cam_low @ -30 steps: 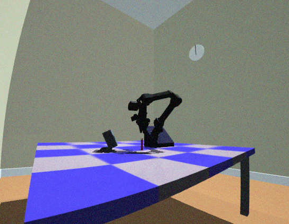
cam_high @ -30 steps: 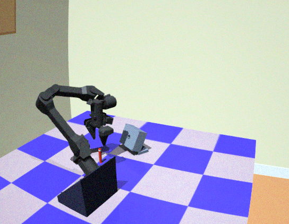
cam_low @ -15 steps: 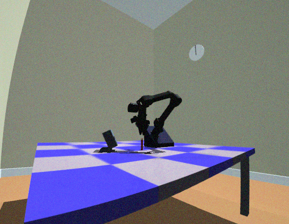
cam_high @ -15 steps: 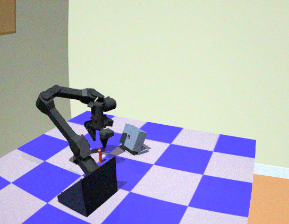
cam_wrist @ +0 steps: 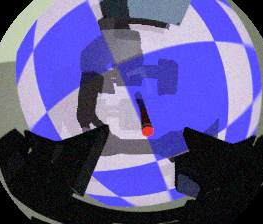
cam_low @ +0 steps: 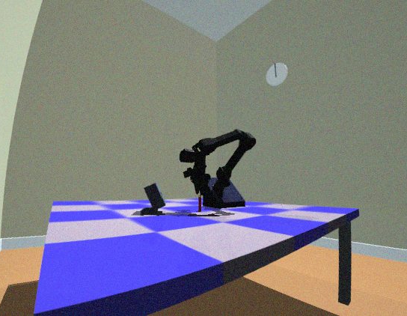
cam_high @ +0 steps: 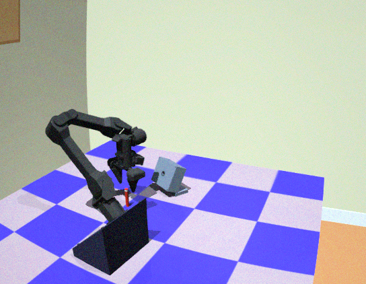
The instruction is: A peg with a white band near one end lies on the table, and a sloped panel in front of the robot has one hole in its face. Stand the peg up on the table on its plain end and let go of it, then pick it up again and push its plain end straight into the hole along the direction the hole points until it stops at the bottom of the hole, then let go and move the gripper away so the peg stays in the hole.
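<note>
Two jaws (cam_high: pixel 126 187) (cam_low: pixel 198 192) above one peg (cam_high: pixel 127 198) (cam_low: pixel 200 204) (cam_wrist: pixel 145 120)

And up on the grey wall there's a round white clock (cam_low: pixel 277 74), a dark hand near its top! Over in the corner of the top view hangs a brown panel (cam_high: pixel 7 21), while pale skirting (cam_high: pixel 347 215) (cam_low: pixel 386 253) runs above an orange floor (cam_high: pixel 344 252) (cam_low: pixel 311 269).
</note>
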Robot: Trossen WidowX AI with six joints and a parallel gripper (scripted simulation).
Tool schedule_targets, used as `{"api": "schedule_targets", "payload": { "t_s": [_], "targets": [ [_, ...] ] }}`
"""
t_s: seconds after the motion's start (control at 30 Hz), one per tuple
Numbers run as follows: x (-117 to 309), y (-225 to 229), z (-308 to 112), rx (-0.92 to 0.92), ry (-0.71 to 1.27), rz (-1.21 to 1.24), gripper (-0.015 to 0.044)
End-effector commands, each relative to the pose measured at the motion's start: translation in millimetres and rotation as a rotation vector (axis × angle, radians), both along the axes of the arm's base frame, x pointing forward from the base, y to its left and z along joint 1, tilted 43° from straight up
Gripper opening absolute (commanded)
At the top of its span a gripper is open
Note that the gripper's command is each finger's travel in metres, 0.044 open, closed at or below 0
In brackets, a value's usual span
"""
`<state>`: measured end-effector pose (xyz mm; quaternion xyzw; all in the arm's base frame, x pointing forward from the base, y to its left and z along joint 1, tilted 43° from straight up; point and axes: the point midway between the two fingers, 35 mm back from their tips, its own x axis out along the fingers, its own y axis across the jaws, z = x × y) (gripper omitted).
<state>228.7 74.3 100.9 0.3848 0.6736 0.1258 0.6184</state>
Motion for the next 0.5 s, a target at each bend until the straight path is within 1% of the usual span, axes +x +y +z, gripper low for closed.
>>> {"api": "schedule_targets", "payload": {
  "t_s": [0.0,0.47],
  "targets": [
    [-1.3,5.3,-6.7,0.005,0.009,-0.003,0.0440],
    [-0.6,21.1,-22.9,0.007,0.009,-0.003,0.0440]
  ]
}}
